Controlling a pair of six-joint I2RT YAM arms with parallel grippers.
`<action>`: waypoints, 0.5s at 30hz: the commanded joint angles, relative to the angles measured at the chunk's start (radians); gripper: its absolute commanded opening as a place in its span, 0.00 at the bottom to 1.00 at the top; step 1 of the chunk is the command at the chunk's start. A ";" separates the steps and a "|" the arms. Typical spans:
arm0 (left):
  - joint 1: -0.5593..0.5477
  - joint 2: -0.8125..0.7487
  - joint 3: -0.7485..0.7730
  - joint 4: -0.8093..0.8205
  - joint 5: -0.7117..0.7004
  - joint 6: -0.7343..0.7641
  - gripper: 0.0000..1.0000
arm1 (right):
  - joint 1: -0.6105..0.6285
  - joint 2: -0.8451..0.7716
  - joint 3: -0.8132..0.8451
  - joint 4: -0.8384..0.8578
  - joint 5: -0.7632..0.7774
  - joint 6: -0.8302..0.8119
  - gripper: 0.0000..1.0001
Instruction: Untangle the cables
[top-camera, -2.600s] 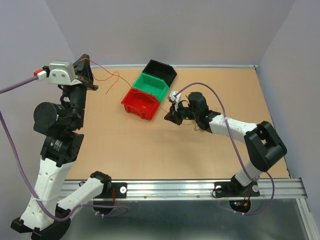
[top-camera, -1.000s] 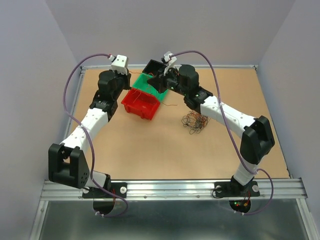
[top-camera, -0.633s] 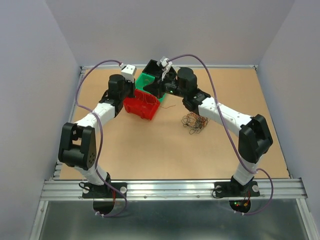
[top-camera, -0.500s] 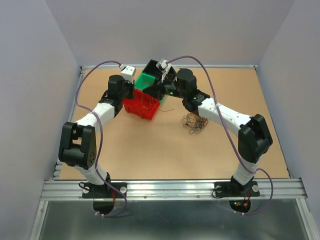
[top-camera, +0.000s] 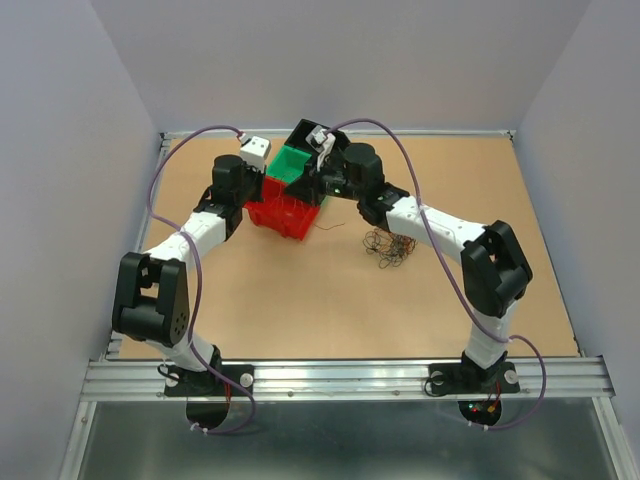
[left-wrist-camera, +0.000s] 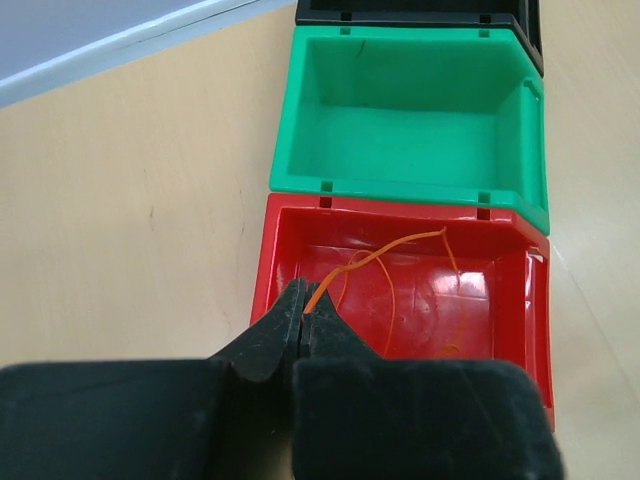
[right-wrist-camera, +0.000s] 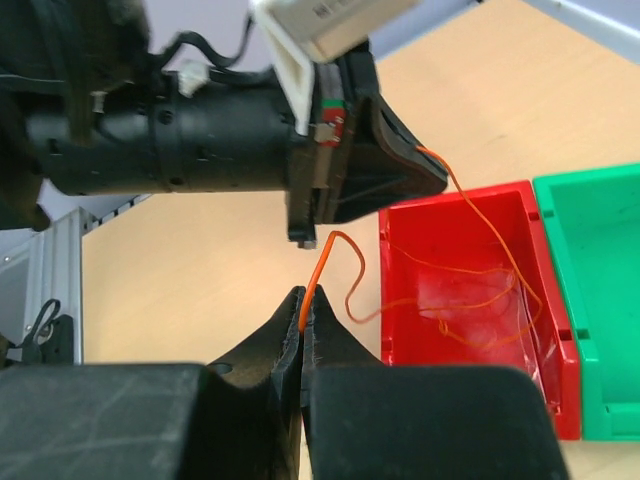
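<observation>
Here, a thin orange wire (left-wrist-camera: 385, 250) lies in loose curves inside the red bin (left-wrist-camera: 400, 207). One end of it rises to the left hand (left-wrist-camera: 303, 305), which is closed and pinches it between the fingertips, just over the rim of the bin. The right hand (right-wrist-camera: 303, 308) is closed too. It grips an orange strand that makes a small arch above its tips and then runs down into the same bin; whether this is one wire or two, I cannot tell. The two hands are close together beside the red bin, with the tips pointing crosswise to each other. The rest of the cables, a small dark bundle (top-camera: 388, 247) of curly loops with some red in it, sits on the counter (top-camera: 300, 310) to the right of the bins, apart from both hands. Behind the red bin stands the green bin (left-wrist-camera: 410, 140), touching it, and behind that the black bin (left-wrist-camera: 420, 12).
</observation>
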 joint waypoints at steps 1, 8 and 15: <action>0.002 0.011 0.010 0.023 0.003 0.033 0.00 | -0.019 0.018 0.050 0.067 0.049 0.018 0.01; 0.002 0.071 0.043 0.000 0.042 0.056 0.02 | -0.053 0.108 0.112 0.077 0.051 0.056 0.01; 0.002 0.086 0.063 -0.012 0.046 0.068 0.26 | -0.054 0.161 0.181 0.000 0.146 0.053 0.01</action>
